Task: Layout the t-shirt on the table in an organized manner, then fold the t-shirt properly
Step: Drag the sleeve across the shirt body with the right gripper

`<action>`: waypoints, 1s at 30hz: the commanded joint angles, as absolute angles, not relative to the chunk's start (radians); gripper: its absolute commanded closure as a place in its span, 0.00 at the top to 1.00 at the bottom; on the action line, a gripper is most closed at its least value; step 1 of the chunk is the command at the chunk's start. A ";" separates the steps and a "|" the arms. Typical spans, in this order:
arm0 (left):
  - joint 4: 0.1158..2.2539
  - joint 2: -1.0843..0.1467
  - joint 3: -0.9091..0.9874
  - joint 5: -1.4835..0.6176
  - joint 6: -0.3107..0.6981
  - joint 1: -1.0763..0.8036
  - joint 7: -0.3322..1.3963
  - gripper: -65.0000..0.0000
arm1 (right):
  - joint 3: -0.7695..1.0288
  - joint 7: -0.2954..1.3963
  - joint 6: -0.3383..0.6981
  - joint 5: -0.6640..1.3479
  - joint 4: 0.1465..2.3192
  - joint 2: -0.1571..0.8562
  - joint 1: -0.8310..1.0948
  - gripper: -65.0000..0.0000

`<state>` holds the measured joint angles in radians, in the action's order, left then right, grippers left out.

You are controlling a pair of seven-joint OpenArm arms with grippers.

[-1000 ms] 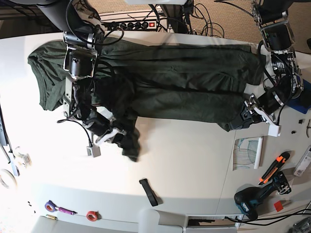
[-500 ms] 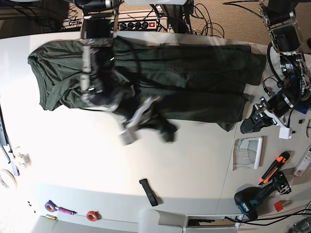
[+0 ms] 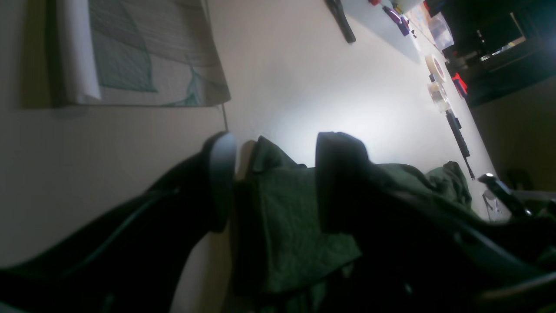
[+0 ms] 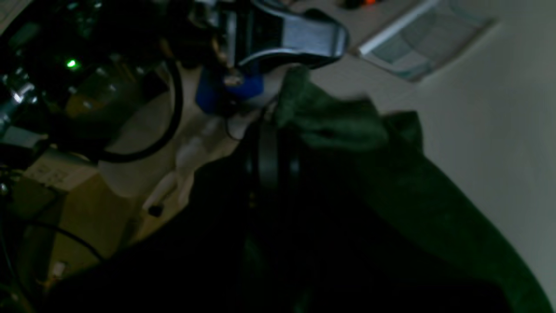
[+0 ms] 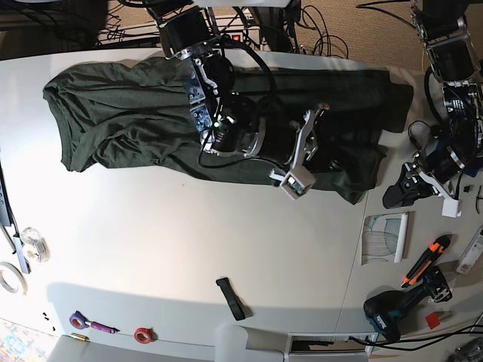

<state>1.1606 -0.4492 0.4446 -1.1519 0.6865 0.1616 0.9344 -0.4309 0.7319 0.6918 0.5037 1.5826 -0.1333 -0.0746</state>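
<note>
The dark green t-shirt point(image 5: 113, 121) lies rumpled lengthwise along the table's far side. My right gripper point(image 5: 323, 160) has reached across to the shirt's right part and is shut on a bunch of its cloth. In the right wrist view that gripper point(image 4: 271, 152) pinches dark fabric, with a green fold point(image 4: 330, 126) just beyond it. My left gripper point(image 5: 395, 197) hovers part open over the bare table, just right of the shirt's lower right corner point(image 5: 355, 194). From the left wrist, the corner of the t-shirt point(image 3: 286, 204) shows between the spread fingers point(image 3: 221, 174).
A paper sheet point(image 5: 381, 237) lies by the left gripper, with an orange cutter point(image 5: 423, 260) and a drill point(image 5: 392, 309) nearer the front right. A black strap point(image 5: 232, 298) lies front centre. Tape rolls point(image 5: 11, 275) sit at the left edge, a power strip point(image 5: 226, 36) behind.
My right arm swept from the table's left across to the right, carrying a fold of the shirt. My left gripper moved slightly to the right, away from the lower right corner.
</note>
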 commanded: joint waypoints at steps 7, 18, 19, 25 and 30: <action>1.177 -0.468 0.448 -1.182 0.698 0.183 0.919 0.48 | -0.433 0.731 0.698 0.471 1.602 -0.141 -0.091 0.19; 1.177 -0.468 0.448 -1.181 0.698 0.183 0.920 0.48 | -0.427 0.723 0.698 0.480 1.603 -0.141 -0.097 0.47; 1.177 -0.469 0.448 -1.181 0.698 0.183 0.920 0.48 | -0.415 0.722 0.698 0.480 1.605 -0.141 -0.100 0.47; 1.177 -0.469 0.448 -1.183 0.698 0.183 0.946 0.48 | -0.200 0.726 0.698 0.478 1.705 -0.141 -0.099 0.47; 1.177 -0.476 0.448 -1.251 0.698 0.183 1.041 0.50 | 0.050 0.775 0.694 0.526 1.765 -0.121 -0.099 0.47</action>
